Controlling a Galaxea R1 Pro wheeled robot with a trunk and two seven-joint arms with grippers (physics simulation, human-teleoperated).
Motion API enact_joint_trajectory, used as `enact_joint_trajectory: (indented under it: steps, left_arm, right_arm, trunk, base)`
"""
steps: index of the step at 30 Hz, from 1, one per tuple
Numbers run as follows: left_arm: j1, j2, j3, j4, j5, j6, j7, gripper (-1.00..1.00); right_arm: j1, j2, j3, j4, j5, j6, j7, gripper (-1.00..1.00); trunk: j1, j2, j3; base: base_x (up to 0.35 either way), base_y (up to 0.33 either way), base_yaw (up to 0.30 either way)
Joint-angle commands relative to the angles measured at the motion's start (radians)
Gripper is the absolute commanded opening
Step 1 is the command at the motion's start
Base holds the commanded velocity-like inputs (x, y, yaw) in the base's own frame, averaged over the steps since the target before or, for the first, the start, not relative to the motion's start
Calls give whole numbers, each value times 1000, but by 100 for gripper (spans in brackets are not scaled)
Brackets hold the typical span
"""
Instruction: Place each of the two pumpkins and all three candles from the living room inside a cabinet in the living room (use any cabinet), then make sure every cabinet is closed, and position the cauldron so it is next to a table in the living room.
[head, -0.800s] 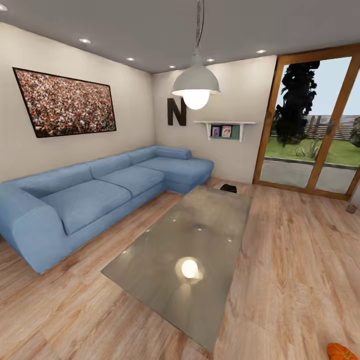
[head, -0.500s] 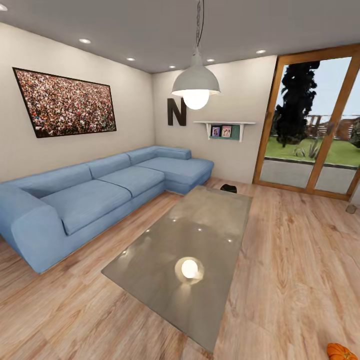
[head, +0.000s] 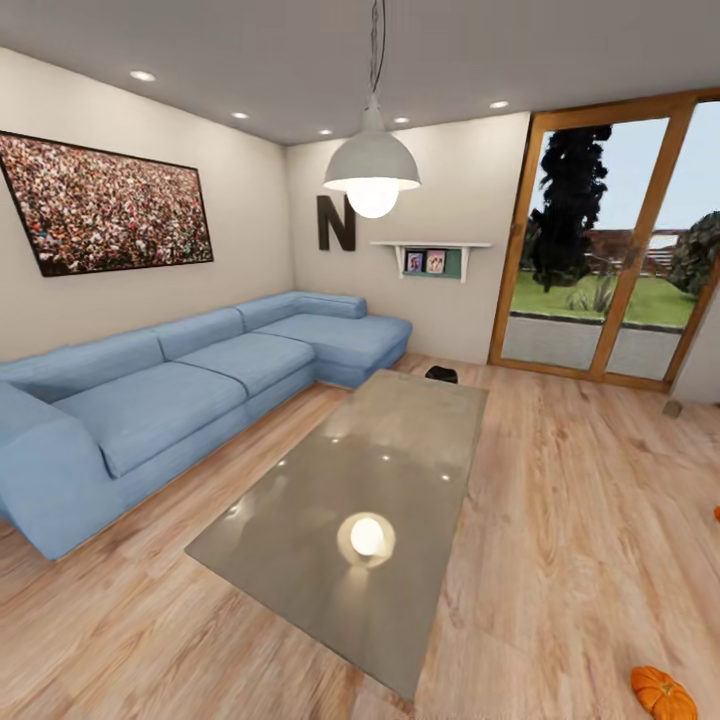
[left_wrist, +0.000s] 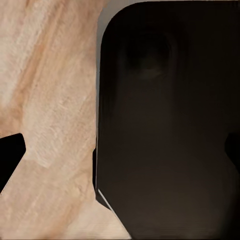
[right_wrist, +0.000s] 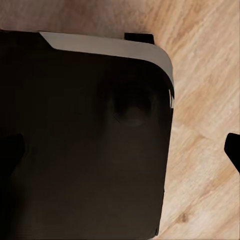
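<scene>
Head view: a living room with a wood-plank floor (head: 560, 520). The counter (head: 400, 470), a low rectangular coffee table with a glossy grey top, stands in the middle of the room and mirrors the pendant lamp (head: 371, 170) hanging above it. Nothing rests on its top.

One pumpkin (head: 662, 692) lies on the floor near the lower right corner of the view, well apart from the counter. A sliver of orange (head: 716, 513) shows at the right edge, farther back; too little is visible to identify it. The cauldron (head: 441, 374), small and black, sits on the floor just beyond the counter's far end, near the corner of the blue sectional sofa (head: 190, 375). A small beige object (head: 672, 408) lies on the floor by the glass door (head: 610, 250); it is too small to tell what it is.

A framed picture (head: 105, 205), a letter N (head: 336, 223) and a wall shelf (head: 432, 255) occupy the walls.

Left wrist view: a dark rounded body (left_wrist: 165, 125) over floor planks, dark finger tips at both frame edges. Left gripper: spread or pressed together cannot be told.

Right wrist view: a similar dark body (right_wrist: 85, 140) above the floor. Right gripper: state likewise cannot be told.
</scene>
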Motion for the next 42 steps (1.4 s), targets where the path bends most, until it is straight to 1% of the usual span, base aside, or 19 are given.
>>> enact_joint_trajectory:
  steps: [1,2,4,8,13,14,15,16,20,21,24,26,27,32,35,37,42]
  left_arm:
    - [1,0,0,2,1,1,-4,100]
    - [2,0,0,55,-59,-62,-43,100]
    - [3,0,1,61,-63,-66,-45,100]
    - [3,0,1,64,-64,-68,-45,100]
    - [3,0,1,65,-63,-69,-45,100]
    - [3,0,1,65,-62,-70,-45,100]
    - [3,0,1,65,-61,-70,-45,100]
    - [3,0,2,65,-60,-70,-45,100]
    - [3,-1,3,65,-57,-68,-45,100]
    - [3,-7,-3,64,-68,-68,-46,100]
    - [3,-12,-3,62,-74,-66,-43,100]
    - [2,-12,-2,61,-74,-64,-42,100]
    - [0,-14,-1,36,-74,-59,-41,100]
    - [-1,-17,-1,19,-71,-56,-39,100]
    - [-2,-21,-1,11,-69,-55,-11,100]
    - [-2,-32,-1,7,-70,-55,21,100]
    - [-4,-39,-1,0,-70,-54,35,100]
  right_arm:
    - [-1,0,-2,4,1,0,1,100]
    - [-3,-2,-36,35,1,-63,1,100]
    - [-5,-7,-38,14,1,-66,-3,100]
    - [-11,-11,-39,-15,0,-66,-6,100]
    - [-20,-32,-39,-27,0,-60,-7,100]
    - [-39,-42,-39,-27,-2,-58,-7,100]
    - [-43,-45,-39,-28,-3,-58,-6,100]
    - [-49,-56,-40,-28,-7,-59,-5,100]
    - [-75,-73,-42,-30,-33,-57,-1,100]
    - [-83,-82,-42,-33,-37,-57,1,100]
    - [-87,-104,-43,-35,-40,-65,1,100]
    - [-92,-111,-43,-35,-40,-65,1,100]
    - [-97,-126,-44,-36,-42,-65,1,100]
    - [-99,-136,-45,-36,-43,-66,2,100]
    - [-99,-137,-45,-36,-43,-66,2,100]
    - [-99,-137,-45,-36,-43,-66,2,100]
    - [-99,-137,-45,-36,-43,-65,1,100]
  trunk:
    - [0,0,-1]
    - [0,0,-2]
    - [0,0,-2]
    - [0,0,-4]
    - [0,0,-5]
    - [0,0,-6]
    - [0,0,-6]
    - [0,0,-6]
    - [0,0,-8]
    - [0,0,-8]
    - [0,0,-9]
    - [0,0,-9]
    - [0,0,-9]
    - [0,0,-9]
    - [0,0,-9]
    - [0,0,-9]
    - [0,0,-9]
  base:
    - [0,0,-276]
    - [0,0,-281]
    - [0,0,-285]
    - [0,0,-288]
    - [0,0,-290]
    - [0,0,-290]
    - [0,0,-290]
    - [0,0,-290]
    - [0,0,-290]
    - [0,-203,-291]
    - [0,-290,-293]
    - [0,-339,-296]
    - [0,-348,-297]
    - [0,-349,-297]
    - [0,-350,-297]
    - [0,-350,-297]
    - [0,-350,-297]
